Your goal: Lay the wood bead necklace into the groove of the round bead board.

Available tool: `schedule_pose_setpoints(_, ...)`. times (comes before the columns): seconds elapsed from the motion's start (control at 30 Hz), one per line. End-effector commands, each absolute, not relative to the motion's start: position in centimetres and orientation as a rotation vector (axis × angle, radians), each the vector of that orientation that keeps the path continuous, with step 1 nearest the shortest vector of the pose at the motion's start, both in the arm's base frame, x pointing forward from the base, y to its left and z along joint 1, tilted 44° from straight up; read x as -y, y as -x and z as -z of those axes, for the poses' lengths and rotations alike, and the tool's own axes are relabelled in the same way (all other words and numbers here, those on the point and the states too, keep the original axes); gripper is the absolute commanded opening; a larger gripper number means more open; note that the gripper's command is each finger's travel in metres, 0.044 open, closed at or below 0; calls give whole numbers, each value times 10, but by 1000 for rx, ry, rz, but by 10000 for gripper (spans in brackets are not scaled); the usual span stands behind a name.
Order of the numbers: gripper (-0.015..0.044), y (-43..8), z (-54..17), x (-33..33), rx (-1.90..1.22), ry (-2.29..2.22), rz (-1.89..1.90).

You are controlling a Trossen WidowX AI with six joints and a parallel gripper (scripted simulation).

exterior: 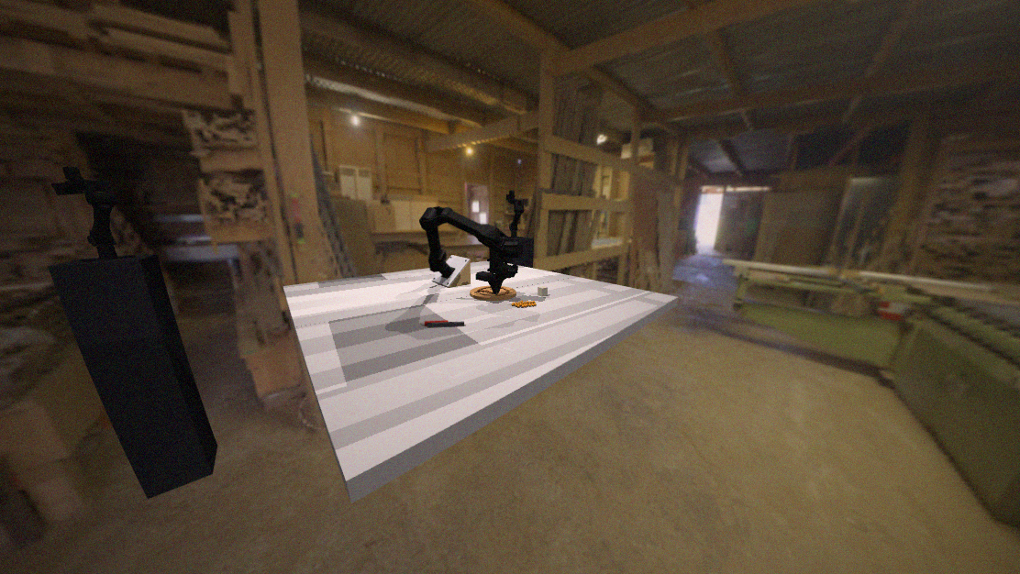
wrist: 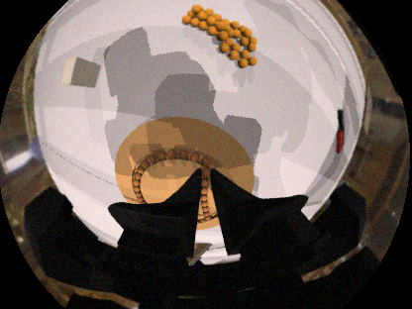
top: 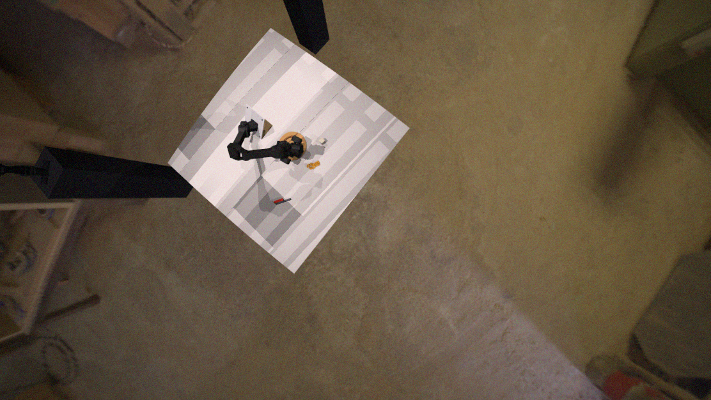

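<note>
So the round bead board (exterior: 473,292) (wrist: 183,130) looks like smooth, matt orange-tan wood, and the necklace (wrist: 138,182) in brown wooden-looking beads, kinda satin. Up at 12 o'clock in the wrist view, the orange beads (wrist: 223,35) look smooth, plasticky maybe. Tool (top: 298,147) (exterior: 497,292) (wrist: 205,172) is matt black, and the bench (top: 348,144) (exterior: 399,399) (wrist: 297,89) has a smooth pale finish.
</note>
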State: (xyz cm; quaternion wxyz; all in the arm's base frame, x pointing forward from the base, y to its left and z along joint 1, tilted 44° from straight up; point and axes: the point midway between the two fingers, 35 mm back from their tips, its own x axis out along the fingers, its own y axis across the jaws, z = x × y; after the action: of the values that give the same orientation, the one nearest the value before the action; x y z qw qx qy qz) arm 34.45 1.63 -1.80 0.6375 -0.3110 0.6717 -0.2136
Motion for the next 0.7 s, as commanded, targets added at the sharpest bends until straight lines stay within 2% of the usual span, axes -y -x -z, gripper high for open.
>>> schedule_pose_setpoints(0.0, 0, -345, 18, -17, -1533, 710, 488)
schedule_pose_setpoints(0.67, 0, -349, 9, -16, -1533, 717, 490)
